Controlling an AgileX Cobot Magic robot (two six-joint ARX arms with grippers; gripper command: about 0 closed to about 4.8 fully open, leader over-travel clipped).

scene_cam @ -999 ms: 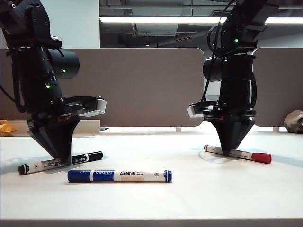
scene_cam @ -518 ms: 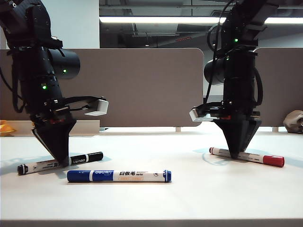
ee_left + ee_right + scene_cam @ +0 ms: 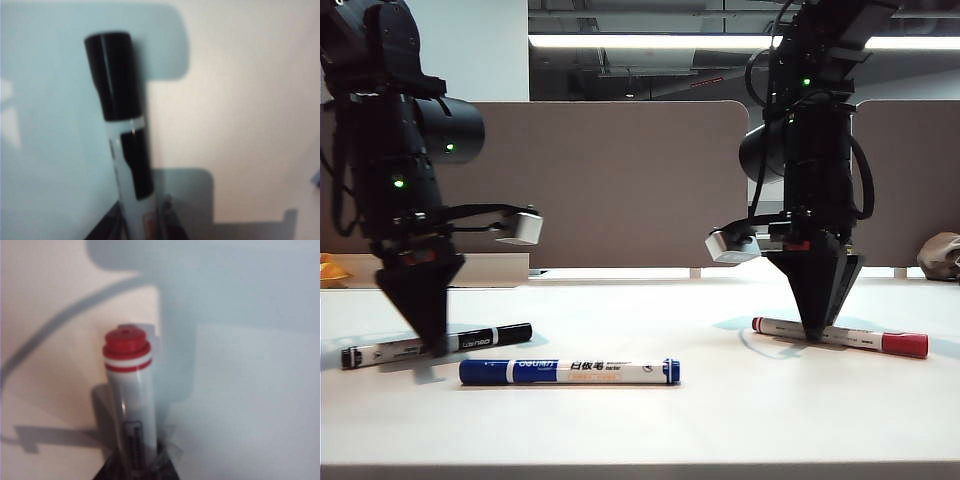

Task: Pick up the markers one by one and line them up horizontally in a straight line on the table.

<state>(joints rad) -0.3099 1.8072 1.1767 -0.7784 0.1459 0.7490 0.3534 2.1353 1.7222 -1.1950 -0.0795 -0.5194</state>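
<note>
Left tool (image 3: pixel 428 345) is down at the bench (image 3: pixel 720 420), pointing straight down and clamped on the barrel of the black marker (image 3: pixel 435 344). That marker lies just behind the blue marker (image 3: pixel 570 372) and off toward its left end, slightly angled; whether it rests on the bench or hangs just above it I cannot tell. In the left wrist view the black marker (image 3: pixel 122 125) runs out from between the dark fingers (image 3: pixel 107 227), cap end farthest from the tool (image 3: pixel 136 227) (picture is blurry).

Blue marker lies flat on the bench, level, nearest the front edge, not touched by either tool.

Right tool (image 3: pixel 815 330) is well to the right of the blue marker and a bit behind it, also pointing down, closed on the middle of the red marker (image 3: pixel 840 337). Red cap points away from the blue marker, the small red end toward it. Right wrist view shows the red marker (image 3: pixel 131 405) gripped between the fingers (image 3: pixel 165 462) of the tool (image 3: pixel 135 465), red end sticking out.

Both silver wrist cameras (image 3: pixel 520 226) sit above the bench. Grey-brown divider panels (image 3: pixel 630 180) stand behind the blue marker.
</note>
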